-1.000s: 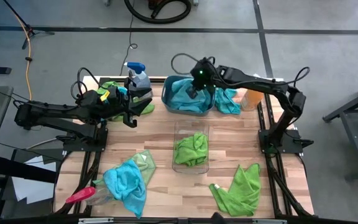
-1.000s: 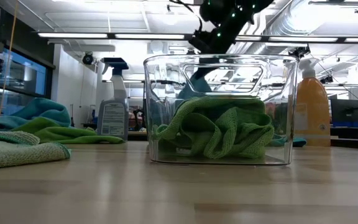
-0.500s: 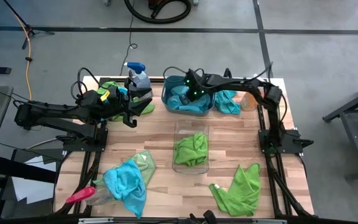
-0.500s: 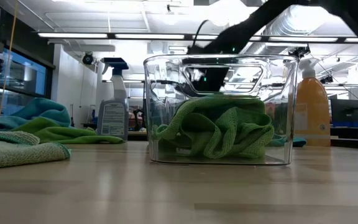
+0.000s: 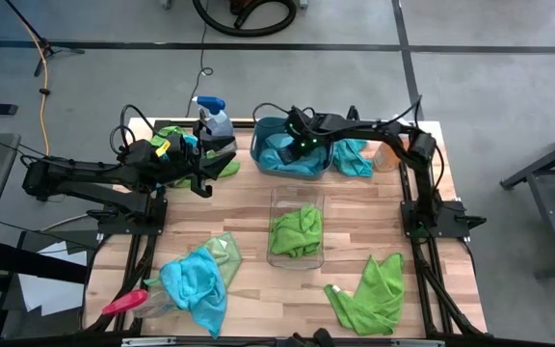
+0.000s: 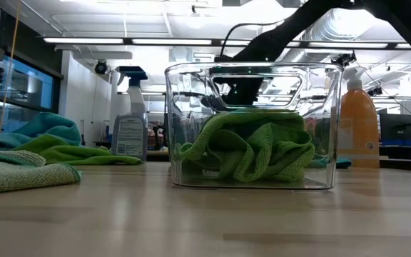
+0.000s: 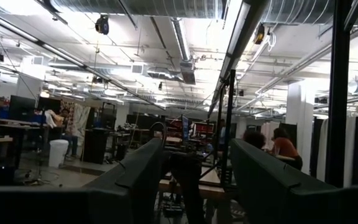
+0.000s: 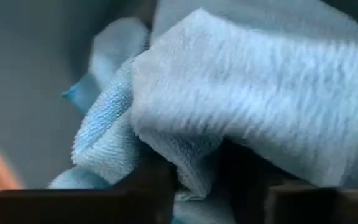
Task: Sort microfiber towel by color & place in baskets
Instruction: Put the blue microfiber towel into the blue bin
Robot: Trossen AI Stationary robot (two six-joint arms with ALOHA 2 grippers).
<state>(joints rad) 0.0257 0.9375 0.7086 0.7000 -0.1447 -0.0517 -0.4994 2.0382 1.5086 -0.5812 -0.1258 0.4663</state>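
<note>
Teal tub (image 5: 263, 159) at the bench's (image 5: 355, 207) far edge holds crumpled turquoise towels (image 5: 279, 154); another turquoise towel (image 5: 353, 156) lies draped just beside it. The clear bin (image 5: 297, 202), long axis running front to back, holds one green towel (image 6: 252, 146). The right gripper (image 5: 295, 143) reaches low into the tub, pressed into blue cloth; whether its jaws are pinching it I cannot tell. The left gripper (image 5: 203, 162) hovers level by the spray bottle (image 5: 212, 116), jaws parted and empty.
</note>
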